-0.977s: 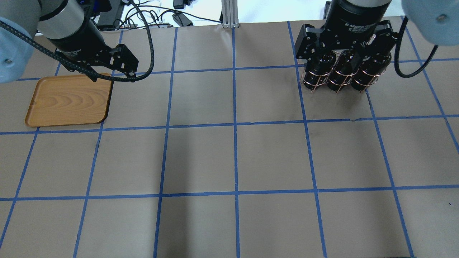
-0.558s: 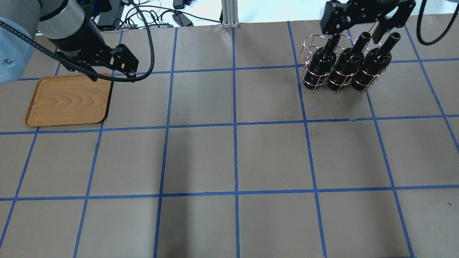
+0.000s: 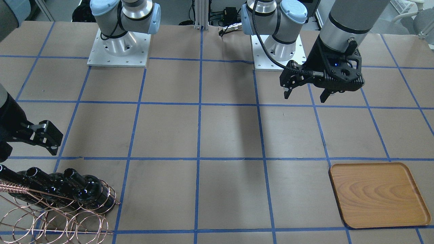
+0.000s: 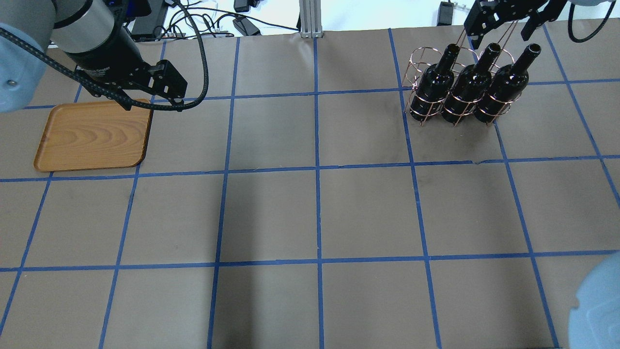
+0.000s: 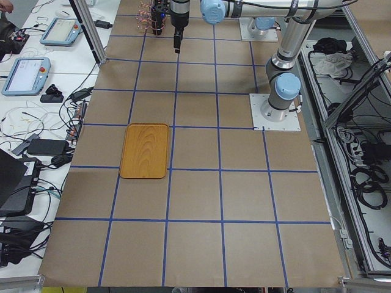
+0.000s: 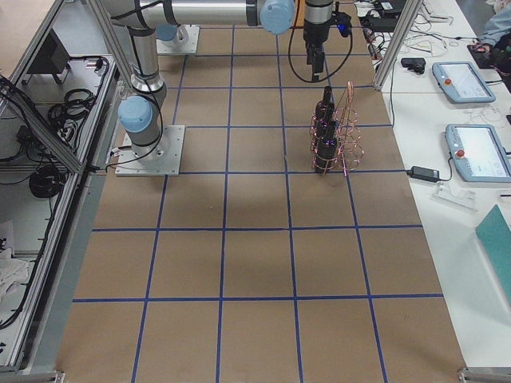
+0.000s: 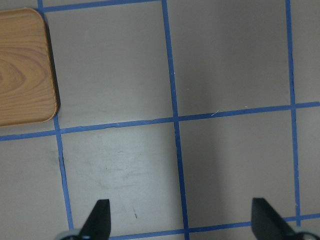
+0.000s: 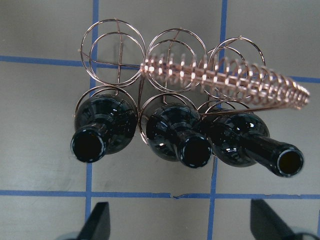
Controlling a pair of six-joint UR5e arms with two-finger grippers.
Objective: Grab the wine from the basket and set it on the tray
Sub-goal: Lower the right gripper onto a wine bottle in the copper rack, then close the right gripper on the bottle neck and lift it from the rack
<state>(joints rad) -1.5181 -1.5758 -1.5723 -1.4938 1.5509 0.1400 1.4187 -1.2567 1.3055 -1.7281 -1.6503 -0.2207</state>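
Observation:
Three glossy black wine bottles (image 4: 433, 85) (image 4: 465, 87) (image 4: 499, 89) stand upright in the front row of the copper wire basket (image 4: 412, 62) at the far right of the table. The basket's back rings are empty. In the right wrist view the bottles (image 8: 107, 122) sit just below the basket's coiled handle (image 8: 225, 80). My right gripper (image 4: 503, 26) is open and empty, high above the bottle necks. The wooden tray (image 4: 92, 135) lies empty at the far left. My left gripper (image 3: 305, 97) is open and empty, hovering beside the tray's corner (image 7: 25, 70).
Blue tape lines divide the brown table cover into squares. The two arm bases (image 3: 118, 47) (image 3: 278, 47) stand at the robot's edge. Cables and power bricks (image 4: 232, 24) lie beyond the far edge. Tablets (image 6: 475, 152) lie on the side bench.
My right gripper has moved sideways and come down a little, still open and empty. All three bottles stay in the basket. The left arm has not moved.

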